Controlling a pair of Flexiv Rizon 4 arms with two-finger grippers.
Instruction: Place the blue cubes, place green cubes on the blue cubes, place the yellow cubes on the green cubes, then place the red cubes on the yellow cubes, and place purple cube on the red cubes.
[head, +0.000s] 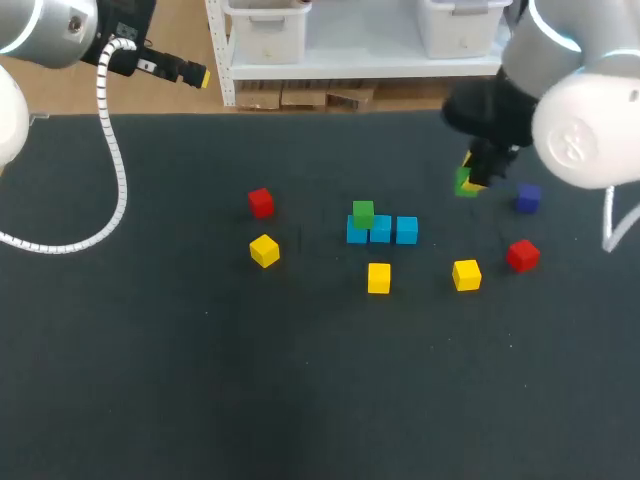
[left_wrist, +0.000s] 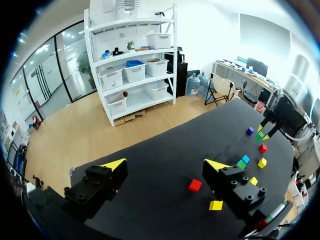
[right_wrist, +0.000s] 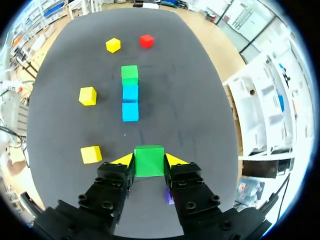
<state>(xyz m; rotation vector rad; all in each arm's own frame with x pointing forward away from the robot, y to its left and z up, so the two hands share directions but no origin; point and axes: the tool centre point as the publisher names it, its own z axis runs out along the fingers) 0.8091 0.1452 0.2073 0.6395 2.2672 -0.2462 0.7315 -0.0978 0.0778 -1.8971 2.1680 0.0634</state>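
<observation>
Here, the right arm's fingers (right_wrist: 176, 160) are pinching a green cube (right_wrist: 149, 161) by opposite flat faces, upper right of the head view; the left arm's fingers (left_wrist: 116, 164) are hanging spread, upper left; the cube is probably handling light, rigid and smooth.

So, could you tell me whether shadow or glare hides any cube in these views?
Head view: no glare; the right arm, not shadow, covers most of the held green cube. Right wrist view: that cube sits evenly lit in the right gripper. Left wrist view: table glare-free.
</observation>
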